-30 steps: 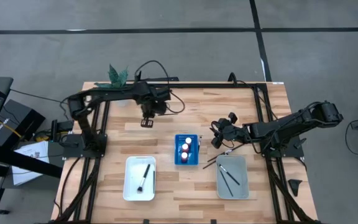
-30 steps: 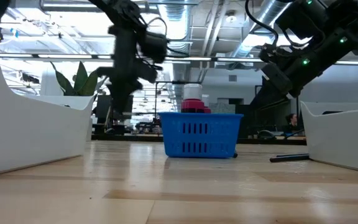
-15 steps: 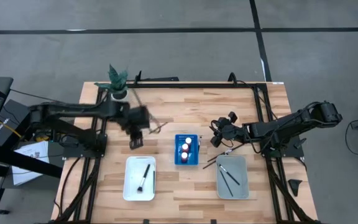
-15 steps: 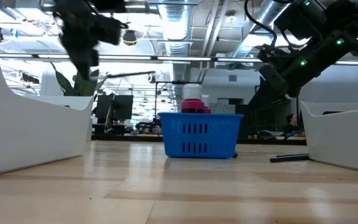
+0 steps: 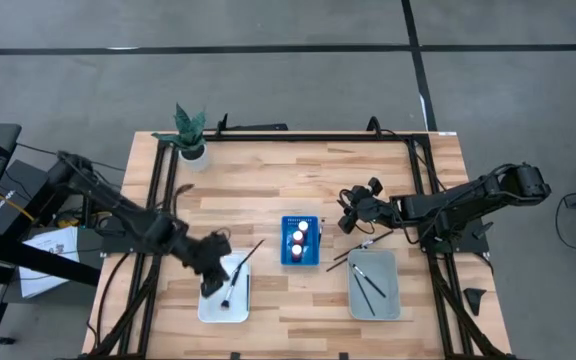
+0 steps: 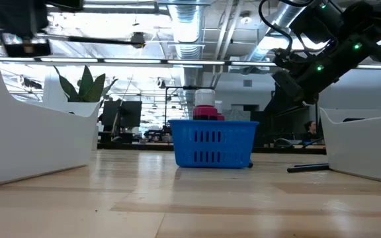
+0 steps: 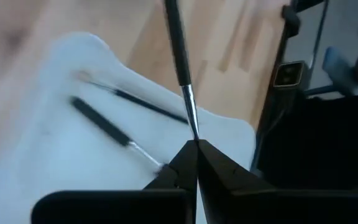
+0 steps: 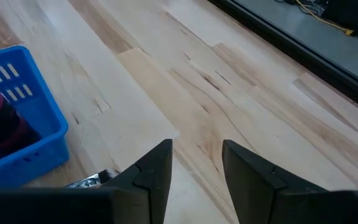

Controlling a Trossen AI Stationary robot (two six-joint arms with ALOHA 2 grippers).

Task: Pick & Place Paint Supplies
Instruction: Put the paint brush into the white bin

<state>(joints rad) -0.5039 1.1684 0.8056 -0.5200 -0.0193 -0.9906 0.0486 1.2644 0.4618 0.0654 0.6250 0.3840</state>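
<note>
High view has the wooden table (image 5: pixel 268 180) with the white tray (image 5: pixel 208 305) at the near left, grey tray (image 5: pixel 386 298) near right and the blue rack (image 5: pixel 301 242) between them, red paint bottles (image 5: pixel 299 238) sitting inside. Left gripper (image 5: pixel 211 270) hangs over the white tray, jaws clamped on a thin brush (image 7: pixel 179 59) that sticks out past the tray's rim; another brush (image 5: pixel 232 284) lies in that tray. Right gripper (image 5: pixel 351 210) hovers just right of the rack, jaws half apart, nothing between them.
</note>
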